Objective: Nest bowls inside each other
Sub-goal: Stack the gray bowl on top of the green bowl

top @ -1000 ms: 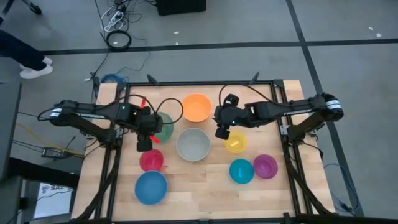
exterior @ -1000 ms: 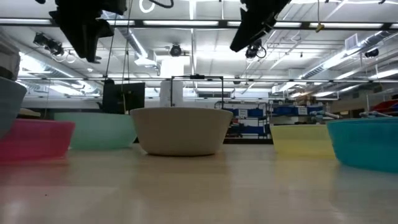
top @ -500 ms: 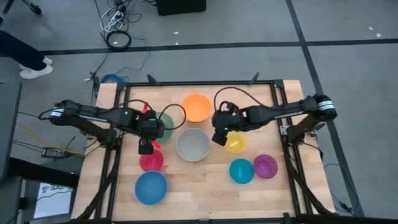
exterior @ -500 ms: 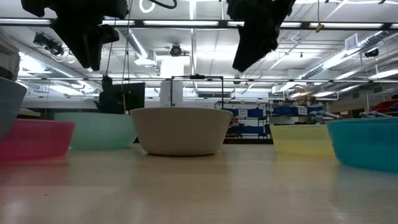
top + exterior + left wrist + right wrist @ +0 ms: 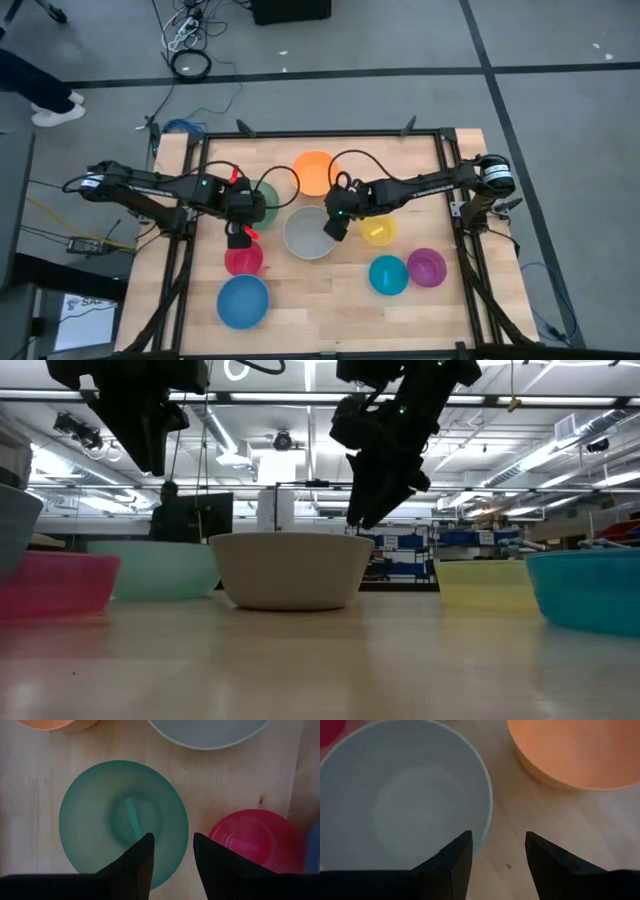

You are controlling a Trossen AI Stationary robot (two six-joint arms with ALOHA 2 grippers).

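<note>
Eight bowls stand upright on their bases on the wooden table [image 5: 330, 305]: orange [image 5: 316, 172], green [image 5: 266, 203], grey [image 5: 308, 233], yellow [image 5: 379, 230], red [image 5: 243, 259], blue [image 5: 243, 301], teal [image 5: 388, 274] and purple [image 5: 427, 267]. My right gripper [image 5: 331, 227] hangs open just above the grey bowl's right rim [image 5: 487, 805], slanting down; its fingers [image 5: 460, 855] touch nothing. My left gripper [image 5: 238, 236] hangs open higher up, pointing down between the green bowl [image 5: 123, 822] and the red bowl [image 5: 252, 840].
The bowls stand close together in the table's middle, with bare wood along the near edge. A black frame [image 5: 450, 170] borders the table. Cables [image 5: 270, 175] loop over the far part. In the low view, a room with shelves lies beyond the table.
My right gripper has come down and moved toward the table's left, from beside the yellow bowl to over the grey bowl's right rim, rolling about its own axis as it went. It stays open. No bowl has moved.
</note>
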